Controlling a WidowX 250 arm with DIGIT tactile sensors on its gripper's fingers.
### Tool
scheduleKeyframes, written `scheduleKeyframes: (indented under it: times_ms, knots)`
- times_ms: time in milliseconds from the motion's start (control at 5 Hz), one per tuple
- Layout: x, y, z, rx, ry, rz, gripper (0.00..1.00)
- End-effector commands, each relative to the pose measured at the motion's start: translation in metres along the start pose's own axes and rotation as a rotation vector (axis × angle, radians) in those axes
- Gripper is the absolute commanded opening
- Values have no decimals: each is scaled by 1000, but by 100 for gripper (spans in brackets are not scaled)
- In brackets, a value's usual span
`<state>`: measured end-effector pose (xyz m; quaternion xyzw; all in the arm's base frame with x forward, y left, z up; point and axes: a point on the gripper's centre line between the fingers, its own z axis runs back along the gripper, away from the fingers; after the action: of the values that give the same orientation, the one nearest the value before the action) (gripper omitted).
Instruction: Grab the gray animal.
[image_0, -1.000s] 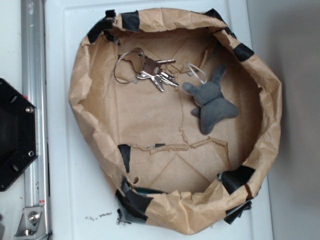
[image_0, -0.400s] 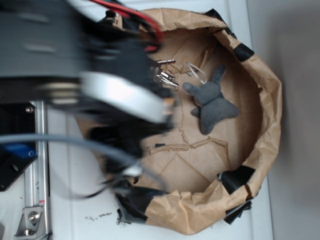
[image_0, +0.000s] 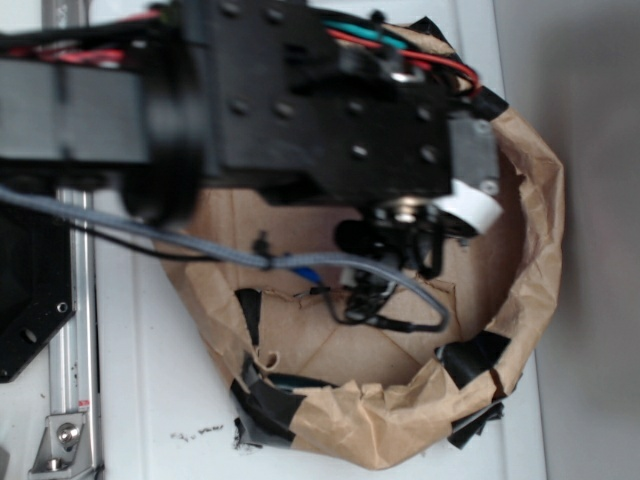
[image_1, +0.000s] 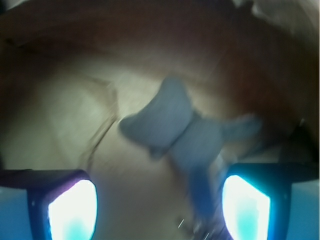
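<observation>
Blue-lit fingertips of the black robot gripper (image_1: 159, 205) fill the lower corners of the wrist view, one at lower left, one at lower right, standing wide apart with nothing held between them. Just beyond them, centre frame, lies the small soft dark-gray plush animal (image_1: 182, 132), blurred, with one limb or ear trailing down toward the right fingertip (image_1: 245, 207); whether it touches that pad I cannot tell. Past the toy the creased brown paper floor rises into the crumpled wall of the brown paper basket patched with black tape (image_0: 530, 270).

In the overhead view the black arm covers the upper half of the frame and hides the toy completely; only the basket's lower and right rim shows, on the white tabletop (image_0: 150, 400).

My judgement: the toy sits off-centre, nearer the right finger, so closing from here could pinch only a thin limb and let the body slip free. A descent too deep might snag the loose paper floor instead
</observation>
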<state>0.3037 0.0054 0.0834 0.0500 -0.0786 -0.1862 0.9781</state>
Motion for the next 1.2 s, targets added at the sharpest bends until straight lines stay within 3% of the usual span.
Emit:
scheduleKeyframes:
  times_ms: [0,200,400,600,800,1000]
  knots:
    - [34,0,-42,125,48,-119,100]
    - [24,-17,-64,33,145,-139,100]
    - [14,-17,-69,-48,207,-43,0]
    - [7,-17,-56,-45,236,-12,0]
    - [0,-18,-9,1,194,83,0]
    - [0,-21,41,13,120,139,0]
